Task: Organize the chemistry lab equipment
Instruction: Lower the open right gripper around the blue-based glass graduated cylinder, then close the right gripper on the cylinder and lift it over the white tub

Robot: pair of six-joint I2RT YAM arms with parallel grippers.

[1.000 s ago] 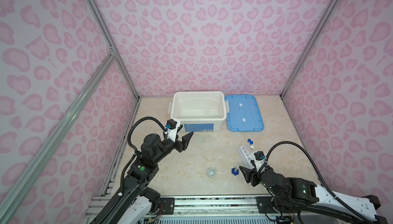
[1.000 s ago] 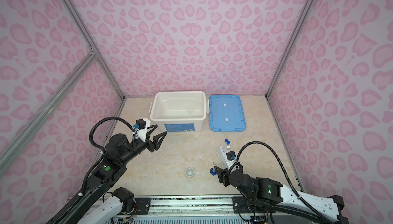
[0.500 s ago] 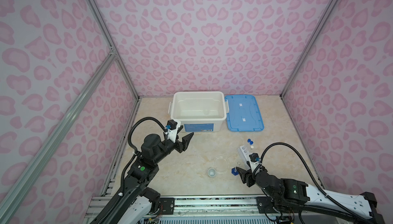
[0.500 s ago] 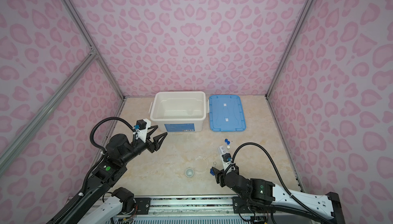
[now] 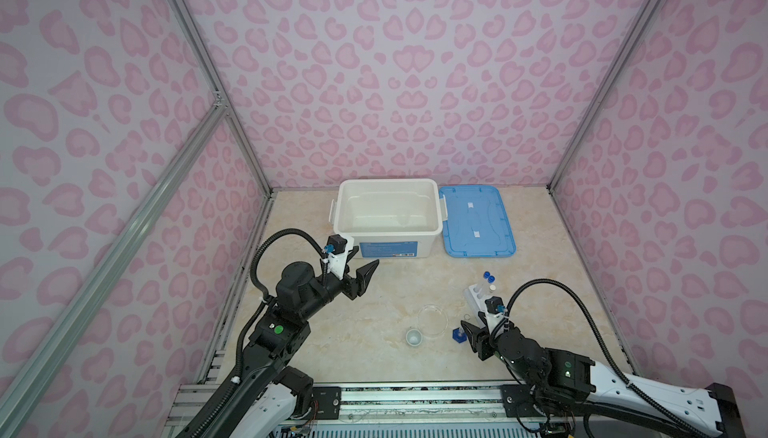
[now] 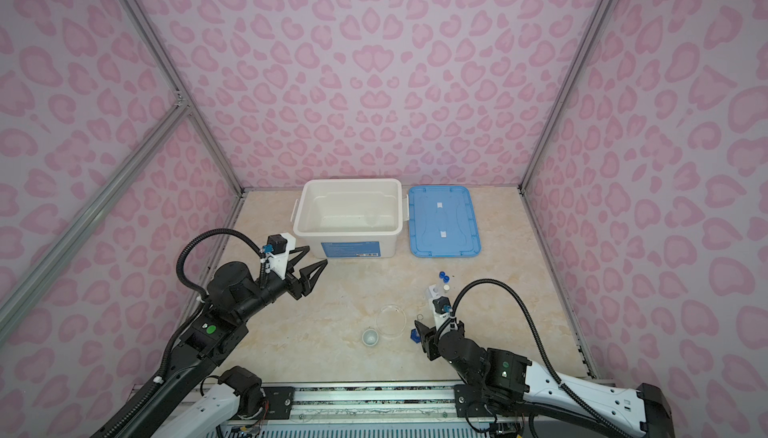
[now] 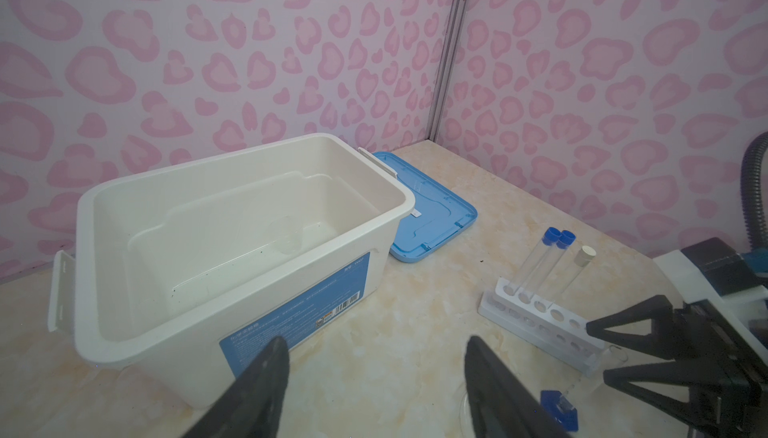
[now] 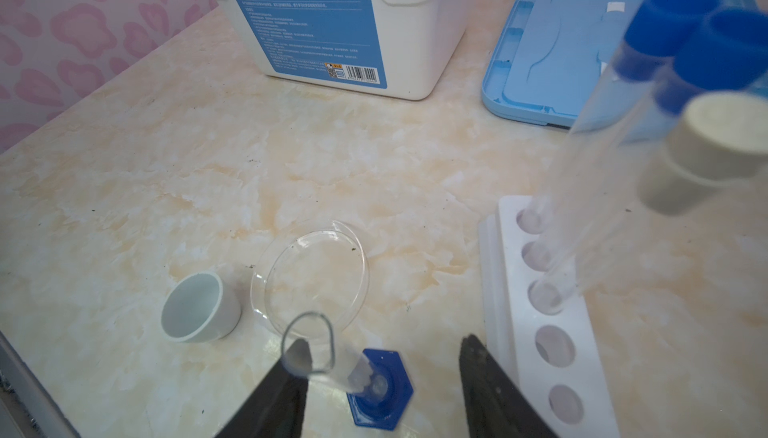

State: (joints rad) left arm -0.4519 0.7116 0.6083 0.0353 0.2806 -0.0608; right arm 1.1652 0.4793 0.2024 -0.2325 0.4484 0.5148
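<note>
- Front right of centre in both top views, upright on the marbled tabletop (image 5: 365, 323): small blue-based clear cylinder (image 5: 458, 334), hexagonal blue foot flat on the surface.
- Low around the cylinder: right gripper (image 8: 384, 346), black jaws apart, one to each side of the tube. In the right wrist view, one fingertip (image 8: 297, 357) overlapping the tube's rim, a clear gap on the other side. Touching or not, impossible to tell; nothing clamped.
- At 10 o'clock from the cylinder, near: clear round dish (image 5: 432, 320), flat on the tabletop.
- At 9 o'clock from the cylinder, just beside the dish's near edge: tiny white cup (image 5: 414, 337), mouth up.
- At 1 o'clock from the cylinder, just beside it: white six-hole rack (image 8: 519, 323), long side running roughly toward 12 o'clock.
- In the three rack holes farthest from the right gripper: thin clear capped test tubes (image 7: 532, 263), all leaning the same way, two with blue caps, one with a white cap; holes at the near end unfilled.
- At 11 o'clock from the cylinder, well apart, close to the back wall: large white bin (image 5: 390, 233), open, blue label on the front wall, a faint clear round piece (image 7: 286, 236) on its floor.
- Just beside the bin's 3 o'clock side: blue lid (image 5: 478, 220), flat on the tabletop.
- At 10 o'clock from the cylinder, well apart, raised above the tabletop just in front of the bin's front-left corner: left gripper (image 5: 365, 258), jaws spread wide, nothing between them, tips pointing toward 2 o'clock.
</note>
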